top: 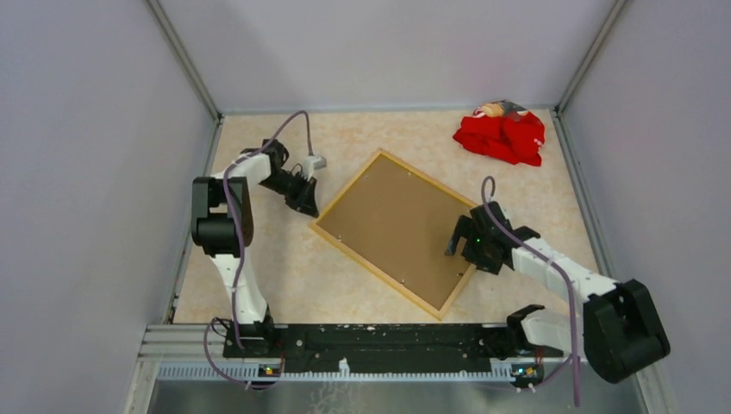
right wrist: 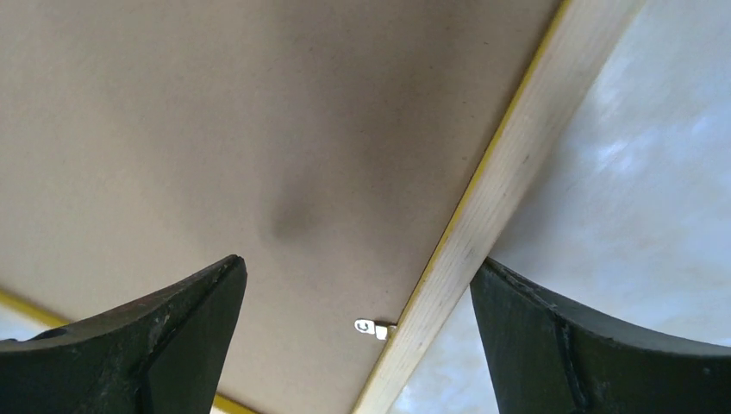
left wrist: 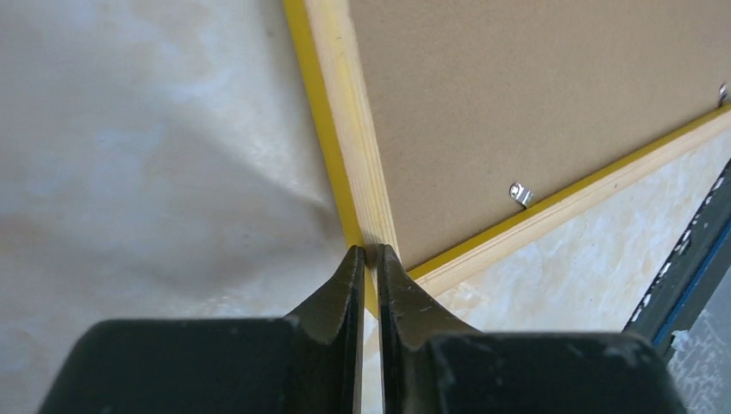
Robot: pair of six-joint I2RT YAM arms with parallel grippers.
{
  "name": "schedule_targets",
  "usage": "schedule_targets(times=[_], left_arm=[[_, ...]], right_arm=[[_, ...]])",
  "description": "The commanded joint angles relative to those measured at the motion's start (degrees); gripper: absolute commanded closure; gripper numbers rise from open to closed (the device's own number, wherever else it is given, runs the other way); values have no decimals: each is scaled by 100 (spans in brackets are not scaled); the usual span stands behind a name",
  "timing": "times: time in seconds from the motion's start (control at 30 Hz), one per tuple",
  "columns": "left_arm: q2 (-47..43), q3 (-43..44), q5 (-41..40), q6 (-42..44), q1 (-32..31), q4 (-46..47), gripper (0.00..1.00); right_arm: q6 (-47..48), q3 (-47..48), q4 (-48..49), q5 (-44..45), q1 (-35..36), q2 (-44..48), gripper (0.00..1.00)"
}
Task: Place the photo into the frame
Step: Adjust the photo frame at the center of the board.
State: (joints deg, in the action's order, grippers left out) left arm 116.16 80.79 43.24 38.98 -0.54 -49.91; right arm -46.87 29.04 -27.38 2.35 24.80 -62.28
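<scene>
The frame (top: 375, 272) lies back up and askew on the table, its pale wood rim around the brown backing board (top: 396, 228). The photo is not visible in any view. My left gripper (top: 309, 205) is shut, with its tips at the frame's left corner; the left wrist view shows the gripper (left wrist: 369, 254) touching the corner where the wood rim (left wrist: 349, 112) and yellow edge meet. My right gripper (top: 457, 246) is open over the frame's right edge. In the right wrist view the gripper (right wrist: 358, 263) straddles the rim (right wrist: 509, 172) and the board (right wrist: 259, 129), above a small metal tab (right wrist: 372, 328).
A red cloth (top: 504, 134) lies bunched at the back right corner. Grey walls enclose the table on three sides. Another metal tab (left wrist: 520, 194) sits on the board's near edge. The black base rail (left wrist: 690, 259) runs along the front.
</scene>
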Motion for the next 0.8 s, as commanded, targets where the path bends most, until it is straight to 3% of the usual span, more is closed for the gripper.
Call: schedule_targets(times=[0.0, 0.27, 0.43, 0.6, 0.77], left_arm=[[-177, -721, -584, 295, -697, -208, 88], [-826, -1425, -482, 1250, -1186, -970, 85], [-1078, -1441, -278, 1897, -1158, -1528, 78], [-732, -416, -145, 1496, -624, -1471, 58], [380, 1087, 102, 129, -136, -1036, 56]], right_arm=[[644, 1029, 669, 181, -259, -890, 1], [1087, 1722, 920, -220, -505, -1895, 1], [1352, 2069, 737, -129, -697, -2090, 1], [1603, 2436, 512, -23, -942, -2004, 1], [1820, 2661, 544, -120, -942, -1907, 1]])
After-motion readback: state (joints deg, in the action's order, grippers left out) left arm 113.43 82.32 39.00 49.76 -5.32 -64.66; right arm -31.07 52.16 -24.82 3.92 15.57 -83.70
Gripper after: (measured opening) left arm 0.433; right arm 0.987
